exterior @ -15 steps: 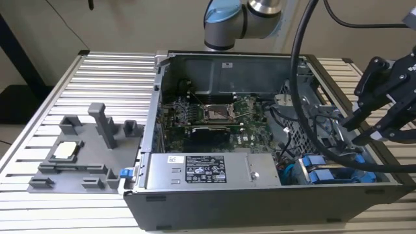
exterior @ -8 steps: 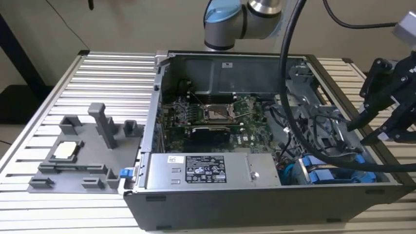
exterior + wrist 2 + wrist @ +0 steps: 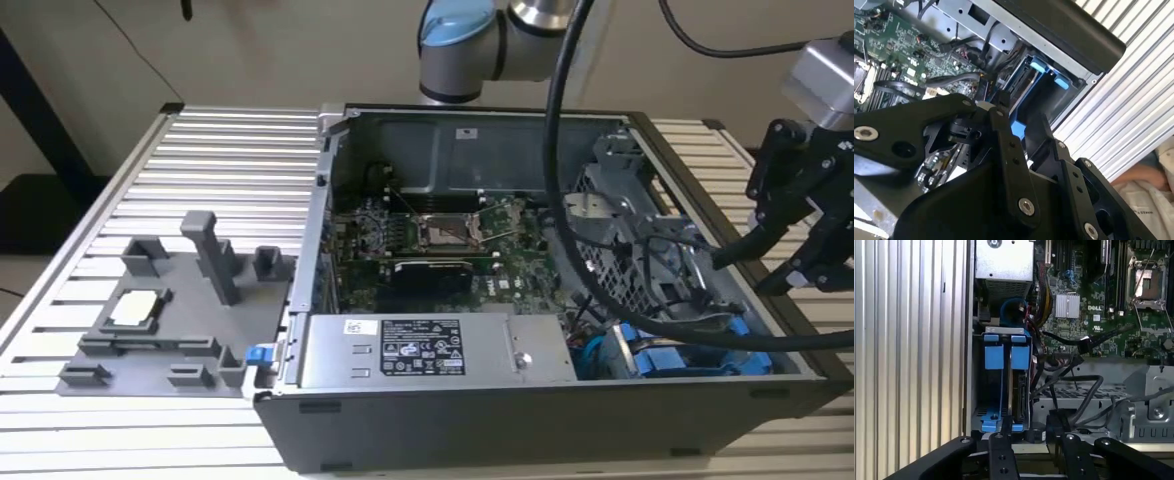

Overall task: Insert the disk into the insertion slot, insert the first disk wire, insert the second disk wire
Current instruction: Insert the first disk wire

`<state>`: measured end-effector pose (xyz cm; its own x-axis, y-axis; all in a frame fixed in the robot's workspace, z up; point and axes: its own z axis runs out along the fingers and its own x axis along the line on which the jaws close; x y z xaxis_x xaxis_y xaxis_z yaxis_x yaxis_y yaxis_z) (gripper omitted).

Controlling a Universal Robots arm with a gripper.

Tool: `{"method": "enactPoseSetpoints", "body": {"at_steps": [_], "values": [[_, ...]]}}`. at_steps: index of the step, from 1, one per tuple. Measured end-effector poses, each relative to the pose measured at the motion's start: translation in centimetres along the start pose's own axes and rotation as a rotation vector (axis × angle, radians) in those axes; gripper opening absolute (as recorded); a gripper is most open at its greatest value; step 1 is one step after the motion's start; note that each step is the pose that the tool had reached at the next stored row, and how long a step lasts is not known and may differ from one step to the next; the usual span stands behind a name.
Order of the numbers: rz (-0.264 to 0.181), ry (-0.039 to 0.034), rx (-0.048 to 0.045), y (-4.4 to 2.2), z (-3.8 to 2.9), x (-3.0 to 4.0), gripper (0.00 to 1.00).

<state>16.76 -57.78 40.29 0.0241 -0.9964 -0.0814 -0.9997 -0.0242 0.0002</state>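
Power-supply box [image 3: 334, 360], near side of case [image 3: 400, 430]: big black-and-white label [image 3: 422, 347] on top, rows of fine print and marks, too small to read. Small white barcode sticker [image 3: 362, 325] just beside it, toward exterior view's left, also unreadable. Far wall of case: tiny white sticker [image 3: 466, 132], print too small. Motherboard [image 3: 1089, 335]: white logo print [image 3: 1095, 306] beside heatsink [image 3: 1067, 305], small white tag [image 3: 1096, 318] close by, fine white lettering scattered across board. Disk [image 3: 1020, 390] edge-on, no print showing.
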Motion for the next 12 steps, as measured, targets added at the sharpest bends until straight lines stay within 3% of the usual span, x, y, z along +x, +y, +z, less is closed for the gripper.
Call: {"method": "enactPoseSetpoints", "body": {"at_steps": [6, 10, 12], "values": [[-0.002, -0.0019, 0.0224, 0.93, -0.27, -0.05, 0.41], [0.002, -0.0016, 0.0232, 0.96, -0.27, -0.1, 0.41], [0.002, -0.0016, 0.0289, 1.18, -0.24, -0.32, 0.41]]}}
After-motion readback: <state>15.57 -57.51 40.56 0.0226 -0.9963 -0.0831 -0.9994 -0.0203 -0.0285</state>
